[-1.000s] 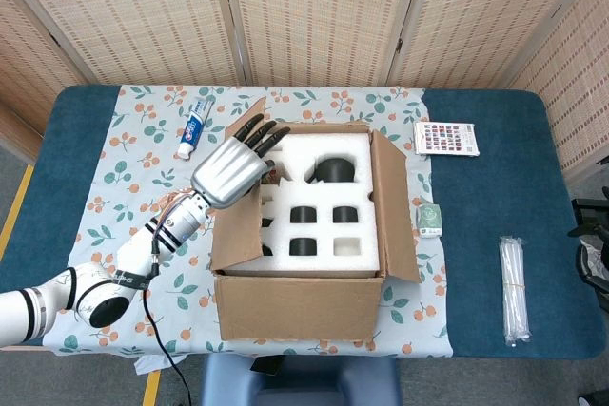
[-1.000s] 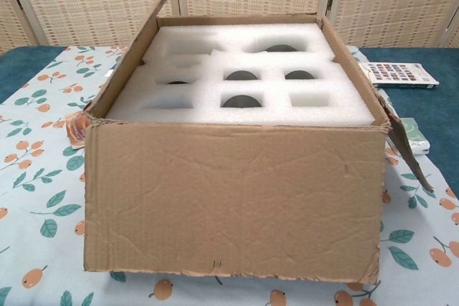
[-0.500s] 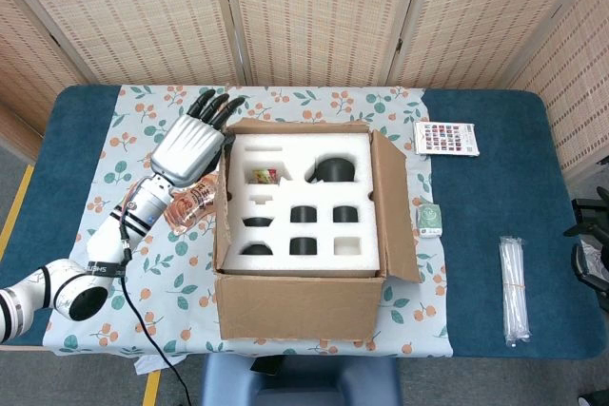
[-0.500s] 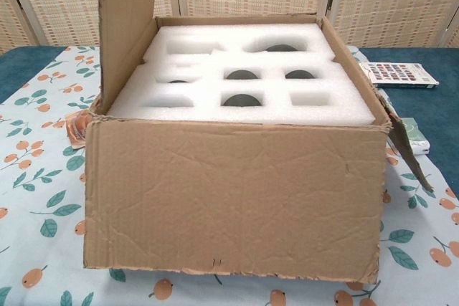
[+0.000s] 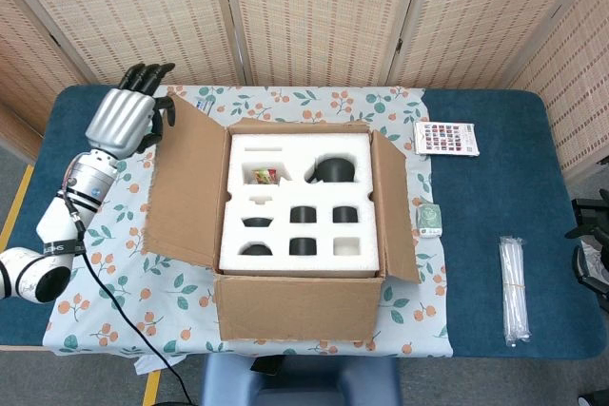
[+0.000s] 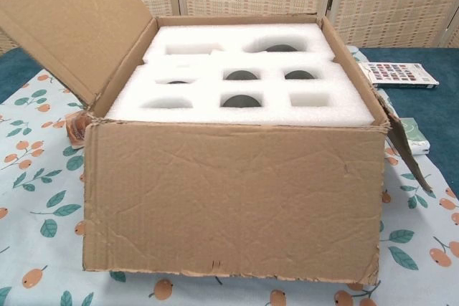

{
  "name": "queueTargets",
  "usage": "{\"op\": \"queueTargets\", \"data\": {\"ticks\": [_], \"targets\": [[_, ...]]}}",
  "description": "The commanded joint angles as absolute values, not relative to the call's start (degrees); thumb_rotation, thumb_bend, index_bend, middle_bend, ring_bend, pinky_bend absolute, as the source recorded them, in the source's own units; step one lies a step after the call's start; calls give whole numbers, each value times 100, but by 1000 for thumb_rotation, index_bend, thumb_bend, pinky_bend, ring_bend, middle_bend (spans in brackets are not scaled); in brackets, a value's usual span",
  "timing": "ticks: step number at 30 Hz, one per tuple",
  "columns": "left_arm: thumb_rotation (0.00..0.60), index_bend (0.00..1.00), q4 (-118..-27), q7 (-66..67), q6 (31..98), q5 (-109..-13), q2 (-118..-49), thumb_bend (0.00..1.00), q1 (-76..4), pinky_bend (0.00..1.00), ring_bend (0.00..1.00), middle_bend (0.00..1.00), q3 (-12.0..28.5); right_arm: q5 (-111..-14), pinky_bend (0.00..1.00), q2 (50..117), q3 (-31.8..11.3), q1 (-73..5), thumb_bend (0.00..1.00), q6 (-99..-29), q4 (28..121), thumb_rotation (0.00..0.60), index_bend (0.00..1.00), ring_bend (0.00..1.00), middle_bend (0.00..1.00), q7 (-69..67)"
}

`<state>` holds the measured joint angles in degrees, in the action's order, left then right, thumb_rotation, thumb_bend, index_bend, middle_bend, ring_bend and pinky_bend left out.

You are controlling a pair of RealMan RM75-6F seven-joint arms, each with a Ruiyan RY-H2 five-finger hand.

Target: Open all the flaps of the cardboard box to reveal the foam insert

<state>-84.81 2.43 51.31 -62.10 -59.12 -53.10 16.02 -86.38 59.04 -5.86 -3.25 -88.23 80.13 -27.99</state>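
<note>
The cardboard box [image 5: 300, 306] stands on the floral cloth, and its white foam insert [image 5: 300, 202] with several cut-outs lies exposed. Its left flap [image 5: 186, 187] is folded out to the left and slopes upward; the right flap [image 5: 395, 206] hangs outward. My left hand [image 5: 124, 119] is at the far corner of the left flap, fingers loosely extended, holding nothing. In the chest view the left flap [image 6: 68, 26] rises at the upper left above the foam insert [image 6: 244, 77] and the box front [image 6: 229, 198]. The head view shows part of my right hand at its right edge.
A colour card [image 5: 447, 138], a small green box [image 5: 430, 219] and a bundle of white strips [image 5: 514, 287] lie on the blue table to the right. A snack packet [image 5: 264, 176] sits in one foam cut-out. Screens stand behind the table.
The left flap has swung from upright to folded out to the left. My left hand has moved left and back, from over the box to the flap's far corner.
</note>
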Motion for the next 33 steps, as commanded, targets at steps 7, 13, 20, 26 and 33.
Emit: {"op": "queueTargets", "data": {"ticks": [7,13,20,26,33], "targets": [[600,272,-8033,-188,5249,-5912,-5874,1000,-4788,0,0,72,1601,-8518,0,5947,-616,-378,641,-8650,7975,270,401,5,0,-2793],[600,59,-8856,-231,5704,-6607,-5332,839,-4121,0,0,38,1192,-8235,0,6109,-774,-367,641,-8721,7914,494,250,0,0,-2191],[600,20,-9566,333,7257,-7087,-5200,591,-2875,0,0,0,613,-7480,0,6187,-1050,-376,635,-8481,8192,543,161,0,0,-1457],[600,26,-8988,275,8514,-7385,-5784,503,-1873,0,0,0,302,-7085,0,6320,-1215,-471,516,-8420,8364,557,111,0,0,-644],[600,67,-7799,572,9026,-7406,-6912,480,-1334,0,0,0,199,-7230,0,6425,-1046,-600,516,-8167,8525,598,111,0,0,-194]]}}
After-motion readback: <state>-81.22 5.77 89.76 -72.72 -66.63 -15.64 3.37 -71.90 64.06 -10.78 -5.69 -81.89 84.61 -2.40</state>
